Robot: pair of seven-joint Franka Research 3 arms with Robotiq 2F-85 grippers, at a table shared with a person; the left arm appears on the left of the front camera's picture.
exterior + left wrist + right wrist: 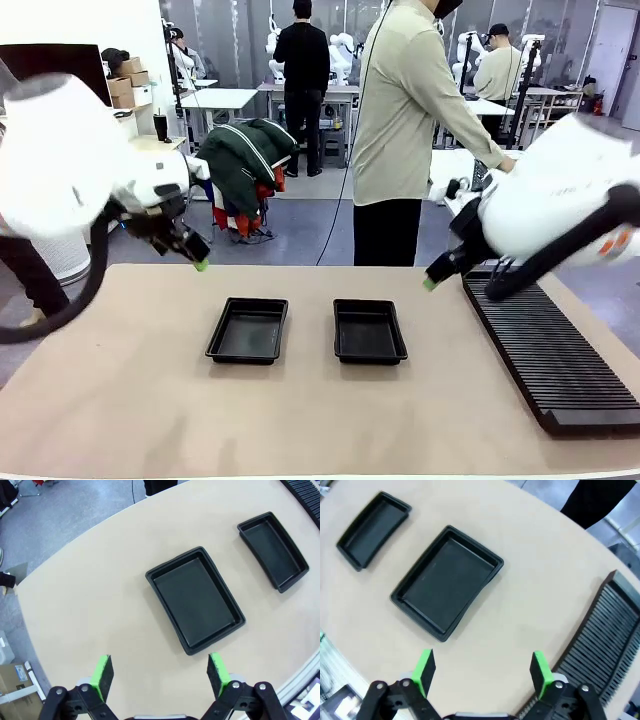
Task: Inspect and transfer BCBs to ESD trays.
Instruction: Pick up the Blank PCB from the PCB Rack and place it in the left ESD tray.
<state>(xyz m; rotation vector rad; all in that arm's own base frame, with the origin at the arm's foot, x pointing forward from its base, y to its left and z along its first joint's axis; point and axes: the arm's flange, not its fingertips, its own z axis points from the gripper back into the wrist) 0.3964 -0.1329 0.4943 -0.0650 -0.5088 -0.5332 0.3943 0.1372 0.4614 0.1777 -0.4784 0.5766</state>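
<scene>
Front view: left gripper (200,262) and right gripper (430,283) hover above the table (120,400), jaws apart, holding nothing. Left tray (248,330) and right tray (369,331) lie side by side, bare.

Left wrist view: the left tray (195,600) lies ahead of the fingers.

Right wrist view: the right tray (445,582) lies near the rack (605,635).

Boards are probably light, stiff and fragile; grip them by opposite edges.
</scene>
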